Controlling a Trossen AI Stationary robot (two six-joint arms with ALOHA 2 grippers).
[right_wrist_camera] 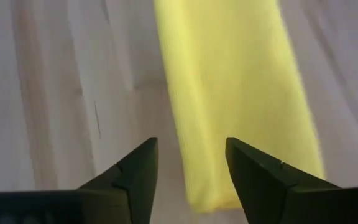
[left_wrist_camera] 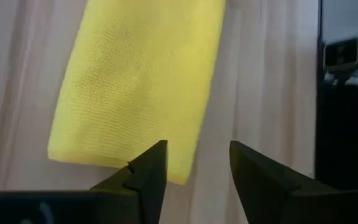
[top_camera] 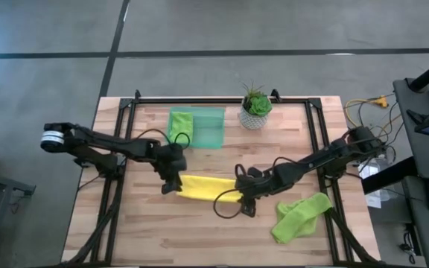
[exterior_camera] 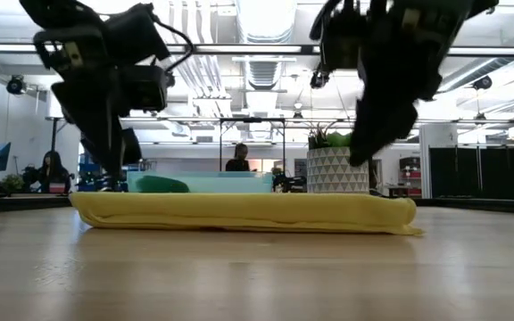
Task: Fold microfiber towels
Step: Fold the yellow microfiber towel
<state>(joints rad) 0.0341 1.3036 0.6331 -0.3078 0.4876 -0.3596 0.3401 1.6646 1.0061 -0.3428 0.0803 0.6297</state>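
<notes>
A yellow microfiber towel (top_camera: 207,186) lies flat on the wooden table, folded into a long strip (exterior_camera: 239,212). My left gripper (top_camera: 171,184) hovers open just over the strip's left end (left_wrist_camera: 123,93), its fingers (left_wrist_camera: 148,174) pointing down at a slant. My right gripper (top_camera: 243,195) hovers open over the strip's right end (right_wrist_camera: 241,93). Nothing is between either pair of fingers. A lime green towel (top_camera: 300,217) lies crumpled at the near right. Another green towel (top_camera: 181,123) lies folded in the tray's left part.
A translucent green tray (top_camera: 213,128) lies at the table's far middle. Right of it stands a potted plant (top_camera: 255,108). A black frame (top_camera: 222,99) runs along the far edge and both sides. Bare wood lies at the near left (top_camera: 140,231).
</notes>
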